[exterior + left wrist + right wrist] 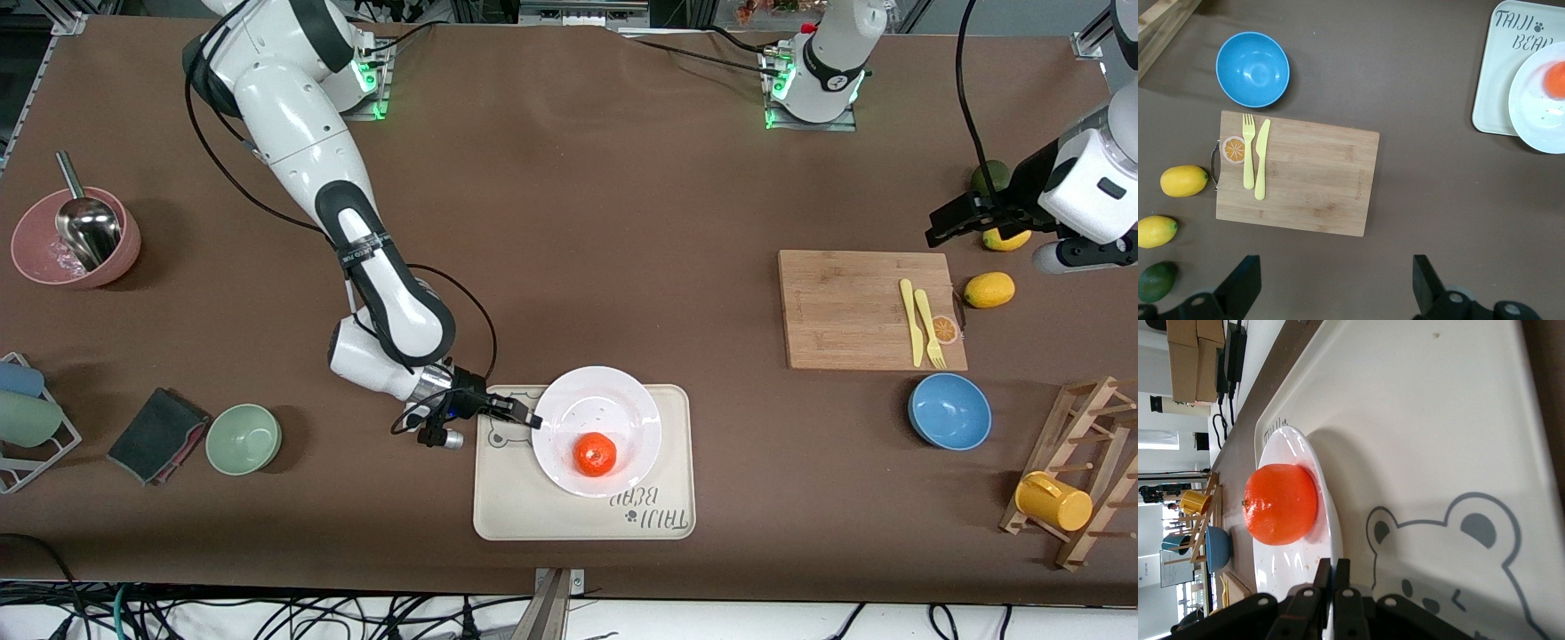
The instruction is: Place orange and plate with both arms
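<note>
My right arm reaches down from its base in a long bend, its forearm low over the brown worktop (569, 222), and my right tool (533, 419) lies nearly level at the edge of the round white shallow plate (622, 400). Its two fingers are clenched flat together on the plate's rim; in the right wrist view the rim runs straight in between them. The plate sits on the cream rectangular bear-printed tray (507, 498), and the small round red-orange fruit (595, 453) rests in the plate, just past my right tool's tips and a little nearer the front camera.

My left arm waits, raised at its own end of the worktop. My left tool (1331, 287) hangs released, fingers spread wide, above bare worktop just beside the bamboo cutting board (1311, 177).

From the left wrist, only the fingers' dark tips show, and the plate and tray are cut by the picture's edge. In the front view my left tool's fingers are hard to make out against the dark housing, and it partly covers a yellow lemon (1006, 239).
</note>
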You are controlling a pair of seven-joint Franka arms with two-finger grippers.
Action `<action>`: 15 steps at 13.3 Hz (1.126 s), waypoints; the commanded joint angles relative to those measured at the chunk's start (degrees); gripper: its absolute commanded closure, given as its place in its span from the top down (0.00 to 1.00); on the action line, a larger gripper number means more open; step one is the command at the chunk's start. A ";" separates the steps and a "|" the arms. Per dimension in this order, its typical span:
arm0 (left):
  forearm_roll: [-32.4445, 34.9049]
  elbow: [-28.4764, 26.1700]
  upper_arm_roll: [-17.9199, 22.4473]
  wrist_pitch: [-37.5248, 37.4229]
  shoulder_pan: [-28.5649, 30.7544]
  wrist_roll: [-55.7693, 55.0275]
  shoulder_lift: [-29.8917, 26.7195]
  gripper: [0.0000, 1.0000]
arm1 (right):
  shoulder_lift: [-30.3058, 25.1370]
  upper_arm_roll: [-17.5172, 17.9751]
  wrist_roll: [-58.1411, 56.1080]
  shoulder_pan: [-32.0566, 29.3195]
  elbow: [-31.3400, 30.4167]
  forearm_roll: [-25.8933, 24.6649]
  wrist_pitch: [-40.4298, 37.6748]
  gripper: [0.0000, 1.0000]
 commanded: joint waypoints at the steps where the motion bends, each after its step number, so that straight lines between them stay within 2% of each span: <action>1: 0.46 1.51 0.37 -0.31 -0.52 0.93 0.74 1.00 | 1.24 0.11 -0.57 0.11 2.63 0.79 0.87 0.99; 6: 0.46 1.60 0.37 -0.31 -0.52 0.93 0.74 1.00 | -0.08 -0.06 0.04 0.11 2.71 0.53 0.87 1.00; 10: 0.46 1.60 0.37 -0.31 -0.61 0.93 0.74 1.00 | -2.36 0.11 0.22 0.11 2.19 -2.63 0.35 1.00; 13: 0.46 1.60 0.37 -0.31 -0.70 0.93 0.74 1.00 | -6.48 0.11 0.22 -0.24 -1.93 -6.50 -1.66 1.00; 15: 0.55 1.51 0.37 -0.31 -0.70 0.93 0.74 1.00 | -10.35 -2.51 0.22 -0.24 -5.97 -9.39 -5.61 1.00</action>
